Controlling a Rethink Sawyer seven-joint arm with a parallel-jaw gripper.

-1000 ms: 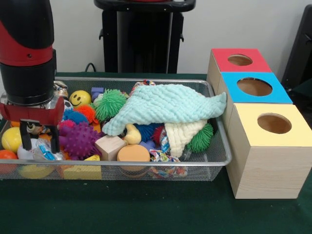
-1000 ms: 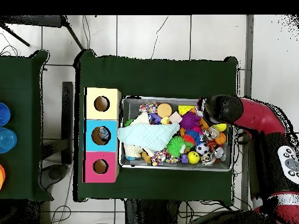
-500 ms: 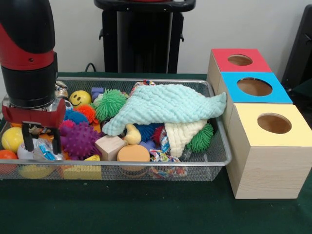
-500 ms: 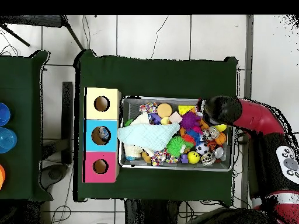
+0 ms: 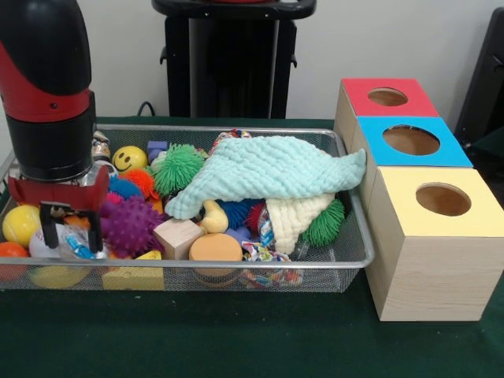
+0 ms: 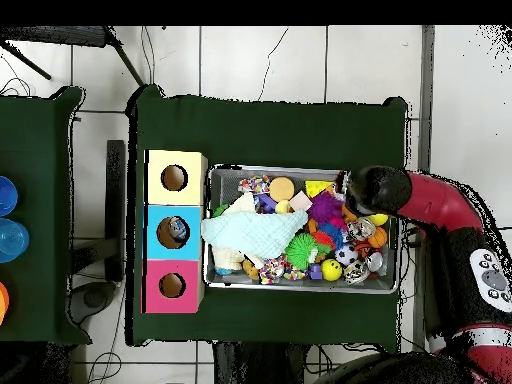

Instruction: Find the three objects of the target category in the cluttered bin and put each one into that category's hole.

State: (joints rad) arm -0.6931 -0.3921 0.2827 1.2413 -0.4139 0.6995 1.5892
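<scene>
Down in the bin (image 5: 346, 236), at its left end in the front view: gripper (image 5: 71, 228), red and black, fingers spread apart and holding nothing, tips among the toys just left of a purple spiky ball (image 5: 130, 224). Yellow ball (image 5: 20, 224) to the gripper's left, orange ball (image 5: 9, 252) lower at the wire wall. Behind: smiley ball (image 5: 129, 158), orange spiky ball (image 5: 140, 183), green spiky ball (image 5: 179, 167). Mint cloth (image 5: 272, 177) draped over the middle of the pile, cream cloth (image 5: 295, 216) under its right end, another green spiky ball (image 5: 327, 223) beside that. Wooden cube (image 5: 178, 236) and tan disc (image 5: 215, 247) near the front wall, yellow wedge (image 5: 134, 274) left of them. Right of the bin, touching it: three boxes in a row, each with a round hole on top, red box (image 5: 387, 98) farthest, blue box (image 5: 411, 141) in the middle, yellow box (image 5: 441, 201) nearest. Target category not told by the frames; cannot tell which toys belong to it. From overhead: arm (image 6: 420, 200) over the bin's right end, something small showing inside the blue box's hole (image 6: 172, 232)
</scene>
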